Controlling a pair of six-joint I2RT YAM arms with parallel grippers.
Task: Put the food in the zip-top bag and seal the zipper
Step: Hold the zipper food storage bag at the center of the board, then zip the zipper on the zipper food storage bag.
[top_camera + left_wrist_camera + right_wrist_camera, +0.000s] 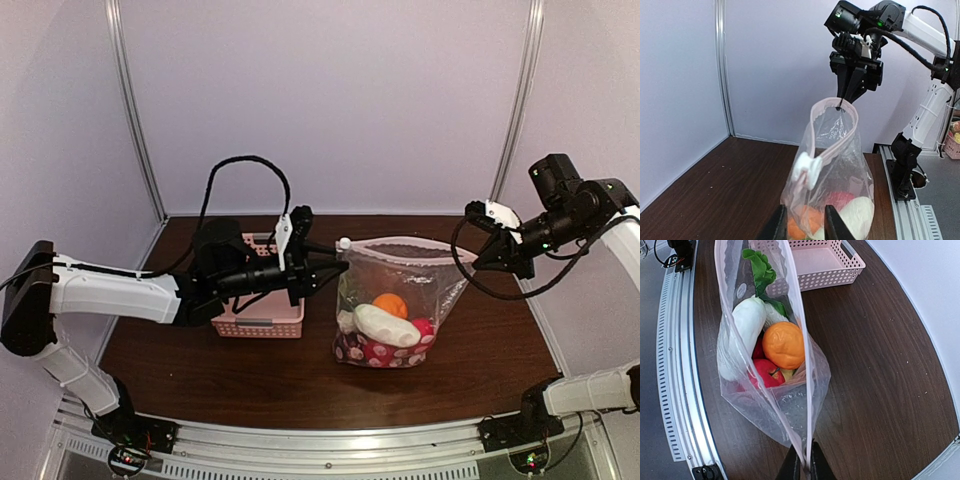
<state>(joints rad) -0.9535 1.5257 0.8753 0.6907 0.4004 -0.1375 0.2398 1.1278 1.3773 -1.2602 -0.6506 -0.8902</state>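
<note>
The transparent zip-top bag [402, 278] stands upright mid-table. It holds the food: an orange piece [784, 344], a red apple [765, 375], a whitish-and-green piece [747, 325] and a sliver of yellow. Its zipper [832, 152] gapes open, with a white slider [807, 170] at the left end. My right gripper [802, 460] is shut on the right end of the bag's mouth and holds it up. My left gripper [806, 220] is open, its fingers either side of the bag's left edge, below the slider.
An empty pink slatted basket [260, 318] sits just left of the bag, under my left arm; it also shows in the right wrist view [815, 260]. White walls close the back and sides. A metal rail [330, 440] runs along the near edge.
</note>
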